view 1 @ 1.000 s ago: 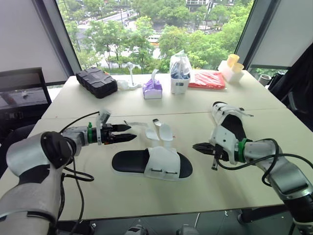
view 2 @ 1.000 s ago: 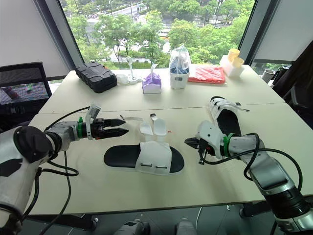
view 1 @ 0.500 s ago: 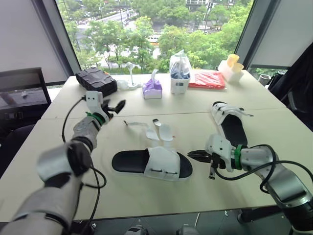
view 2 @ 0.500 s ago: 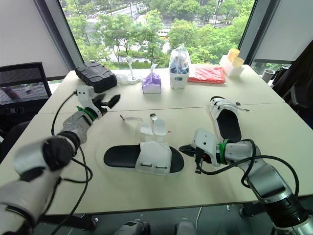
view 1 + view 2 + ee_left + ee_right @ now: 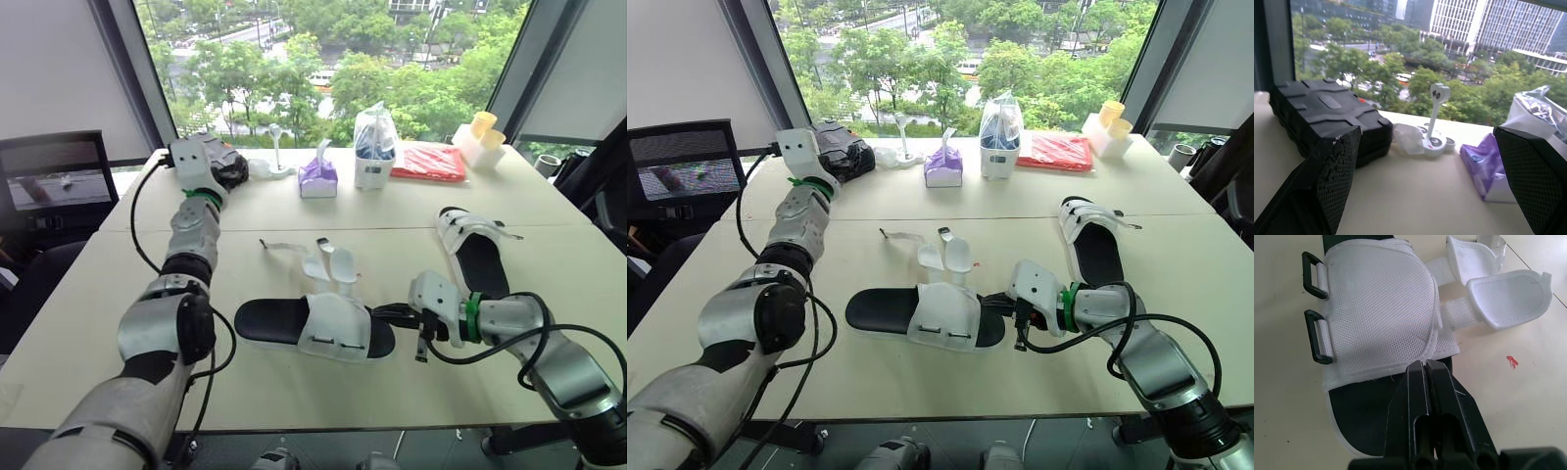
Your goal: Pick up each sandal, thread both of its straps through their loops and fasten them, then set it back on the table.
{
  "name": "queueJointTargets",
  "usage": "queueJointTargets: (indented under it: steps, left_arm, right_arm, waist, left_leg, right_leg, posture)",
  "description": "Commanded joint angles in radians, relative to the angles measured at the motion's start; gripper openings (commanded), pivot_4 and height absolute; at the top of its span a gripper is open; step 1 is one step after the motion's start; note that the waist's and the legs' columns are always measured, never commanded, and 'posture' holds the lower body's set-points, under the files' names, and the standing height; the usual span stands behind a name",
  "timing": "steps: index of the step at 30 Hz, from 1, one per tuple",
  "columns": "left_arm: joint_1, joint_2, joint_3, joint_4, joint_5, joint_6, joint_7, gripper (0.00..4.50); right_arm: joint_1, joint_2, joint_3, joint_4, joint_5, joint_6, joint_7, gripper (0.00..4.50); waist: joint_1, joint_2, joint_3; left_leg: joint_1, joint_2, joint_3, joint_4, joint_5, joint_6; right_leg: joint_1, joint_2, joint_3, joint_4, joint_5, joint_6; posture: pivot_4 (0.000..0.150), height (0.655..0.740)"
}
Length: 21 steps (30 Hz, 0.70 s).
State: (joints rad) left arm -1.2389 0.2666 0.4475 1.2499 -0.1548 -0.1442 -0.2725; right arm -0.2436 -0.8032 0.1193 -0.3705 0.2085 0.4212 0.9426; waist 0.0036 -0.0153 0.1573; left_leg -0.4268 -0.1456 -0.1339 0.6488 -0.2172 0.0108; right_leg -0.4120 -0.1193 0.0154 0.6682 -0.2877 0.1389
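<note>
Right gripper (image 5: 1425,364), jaws pinched together, has reached the unfastened sandal (image 5: 323,328) — pickup seems near — while left gripper (image 5: 1425,129), jaws wide, swung far beyond it.

Pale table (image 5: 294,392), open sandal (image 5: 313,328), second sandal (image 5: 477,257), black case (image 5: 847,157)

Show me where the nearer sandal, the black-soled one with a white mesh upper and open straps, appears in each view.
Left eye view: the black-soled sandal with white mesh upper lies low in the centre of the picture.
Right eye view: the same sandal, low centre, its end at the right pincer.
Right wrist view: its mesh upper sits directly ahead of the pincer's tips.
Shared landmark: the two white padded strap ends beside the upper.
</note>
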Motion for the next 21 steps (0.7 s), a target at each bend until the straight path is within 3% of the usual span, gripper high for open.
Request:
queueJointTargets:
  steps: [1,5,8,13,21]
  left_arm:
    - [-0.028,-0.019,0.001,-0.038,-0.083,0.141,-0.191,4.50]
    - [0.082,-0.023,-0.118,-0.188,-0.088,0.335,-0.464,4.50]
    - [0.196,-0.013,-0.177,-0.381,-0.125,0.522,-0.554,4.50]
    - [0.324,0.021,-0.178,-0.630,-0.227,0.786,-0.572,4.50]
    - [0.377,0.049,-0.046,-0.710,-0.438,1.160,-0.474,4.50]
  right_arm:
    - [0.011,-0.001,0.019,-0.028,-0.017,-0.013,0.000,0.03]
    - [0.040,-0.011,0.070,0.001,-0.088,-0.073,-0.002,0.03]
    - [0.041,0.000,0.098,0.018,-0.110,-0.099,0.004,0.03]
    - [0.043,0.007,0.125,0.037,-0.128,-0.136,0.021,0.03]
    - [0.010,0.070,0.161,0.091,-0.160,-0.182,0.018,0.03]
  waist:
    - [0.000,0.000,0.000]
    - [-0.002,0.000,0.000]
    - [-0.019,0.000,0.000]
    - [-0.024,0.000,0.000]
    - [-0.018,0.000,0.000]
  left_leg:
    - [0.000,0.000,0.000,0.000,0.000,0.000]
    - [0.000,0.000,0.000,0.000,0.000,0.000]
    - [0.000,0.000,0.000,-0.001,0.001,-0.001]
    - [0.001,0.001,-0.001,-0.001,0.001,-0.001]
    - [0.003,0.001,-0.002,-0.001,0.000,-0.001]
  right_leg:
    - [0.000,0.000,0.000,0.000,0.000,0.000]
    - [0.001,0.000,0.000,0.000,0.000,0.000]
    - [0.001,0.000,0.000,-0.001,0.000,0.000]
    - [0.000,0.001,0.000,-0.001,0.000,0.000]
    - [0.003,0.001,0.000,-0.002,0.000,0.000]
  posture:
    - [0.150,0.7400]
    - [0.150,0.7400]
    - [0.150,0.7400]
    - [0.150,0.7400]
    - [0.150,0.7400]
